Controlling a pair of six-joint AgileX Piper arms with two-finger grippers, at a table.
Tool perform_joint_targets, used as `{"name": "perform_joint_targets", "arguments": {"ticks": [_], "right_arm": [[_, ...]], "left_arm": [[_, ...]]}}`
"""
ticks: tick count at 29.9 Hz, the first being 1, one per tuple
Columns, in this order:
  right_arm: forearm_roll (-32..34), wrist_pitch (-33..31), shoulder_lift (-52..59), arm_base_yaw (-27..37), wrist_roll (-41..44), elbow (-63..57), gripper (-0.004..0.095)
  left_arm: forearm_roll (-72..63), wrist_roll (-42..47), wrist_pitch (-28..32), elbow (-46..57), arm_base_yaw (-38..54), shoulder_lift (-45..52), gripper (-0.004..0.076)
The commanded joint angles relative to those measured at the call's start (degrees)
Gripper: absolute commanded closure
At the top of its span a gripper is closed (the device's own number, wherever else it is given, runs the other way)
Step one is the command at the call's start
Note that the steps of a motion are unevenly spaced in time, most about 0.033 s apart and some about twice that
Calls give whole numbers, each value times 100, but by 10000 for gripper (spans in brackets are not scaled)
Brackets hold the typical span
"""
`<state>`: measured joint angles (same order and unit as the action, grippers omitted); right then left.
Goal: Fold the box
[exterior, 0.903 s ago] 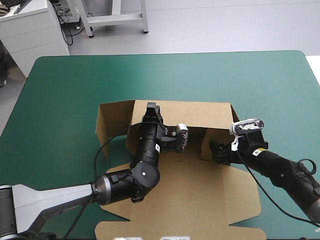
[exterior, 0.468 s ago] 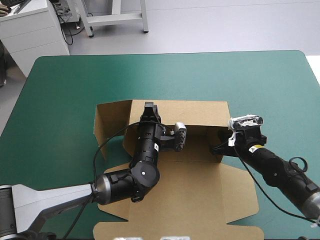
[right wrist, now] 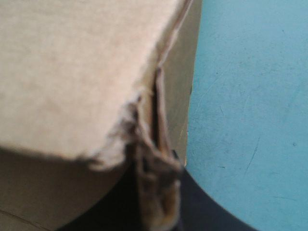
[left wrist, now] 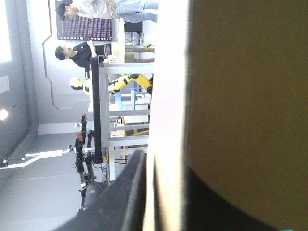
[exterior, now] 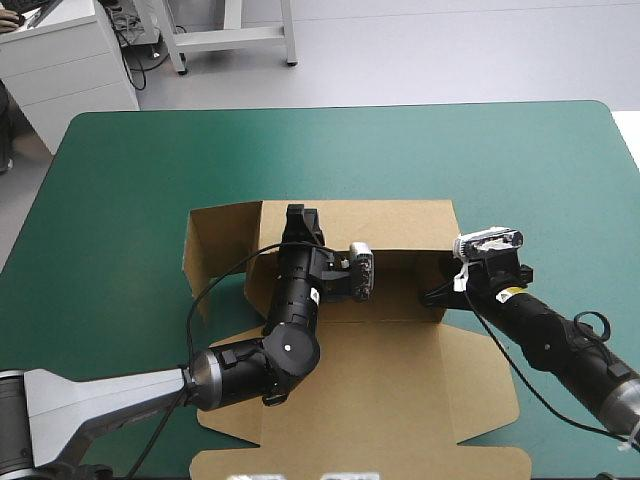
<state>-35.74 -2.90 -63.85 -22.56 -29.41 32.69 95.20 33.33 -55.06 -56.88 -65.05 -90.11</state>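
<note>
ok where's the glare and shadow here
high view: even light, back wall of the box shading its inside; left wrist view: its edge glares white beside a dark face; right wrist view: box brightly lit, dark near the right end effector.

Pale grey floor (exterior: pixel 420 50), a white drawer cabinet (exterior: pixel 70 62) and a metal frame (exterior: pixel 232 36) lie beyond the teal-green table (exterior: pixel 400 150).
</note>
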Motion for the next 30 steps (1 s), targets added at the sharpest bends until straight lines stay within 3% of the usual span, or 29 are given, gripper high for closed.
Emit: {"name": "perform_joint_targets", "arguments": {"ticks": [1,4,6,13,21,28,30], "right_arm": [[-35,-38,26,-21,-73,150,930],[-35,-47,26,-21,-189,150,929],[-35,-36,26,-21,-238,150,929],[-51,9,-199,-21,-238,423,929],[-51,-29,-1146,2,-238,1495,924],[-51,-233,-1960,2,-61,2117,924],[-51,-233,-2051,2,-61,2145,924]], "left_arm": [[328,129,-18,-194,-20,230,421],[370,205,104,-194,-20,230,241],[370,301,104,-194,-20,230,202],[370,301,-16,-194,-31,230,211],[349,301,-1371,-194,-609,230,211],[-410,11,-1437,-194,-1020,230,216],[-805,-269,-1437,-206,-1083,230,262]]}}
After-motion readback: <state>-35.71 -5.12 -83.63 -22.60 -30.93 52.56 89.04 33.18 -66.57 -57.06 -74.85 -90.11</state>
